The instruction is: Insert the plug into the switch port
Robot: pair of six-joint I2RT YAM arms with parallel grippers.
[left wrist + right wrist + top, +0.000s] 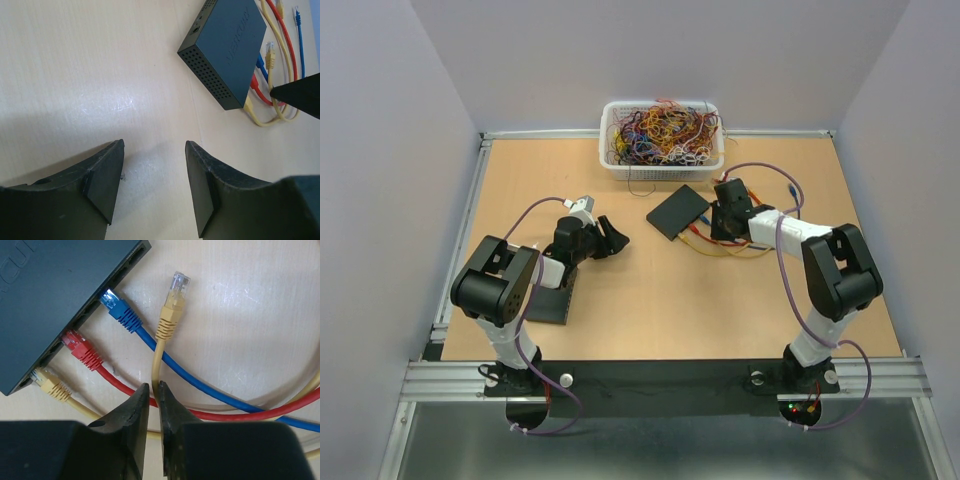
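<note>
The black switch (pixel 678 211) (pixel 227 47) (pixel 55 295) lies flat on the table, back of centre. In the right wrist view a blue plug (pixel 117 307), a red plug (pixel 80 347) and a yellow plug (pixel 47 382) sit in its ports. A second yellow plug (pixel 175 295) is free, its clear tip a short way from the port row. My right gripper (pixel 154 390) (pixel 718 228) is shut on that plug's yellow cable (pixel 156 365), a little behind the boot. Left of the switch, my left gripper (pixel 154 145) (pixel 618 237) is open over bare table, holding nothing.
A white basket (pixel 662 135) full of tangled cables stands at the back edge behind the switch. Red, yellow and blue cables loop on the table right of the switch. A black box (pixel 552 300) lies under the left arm.
</note>
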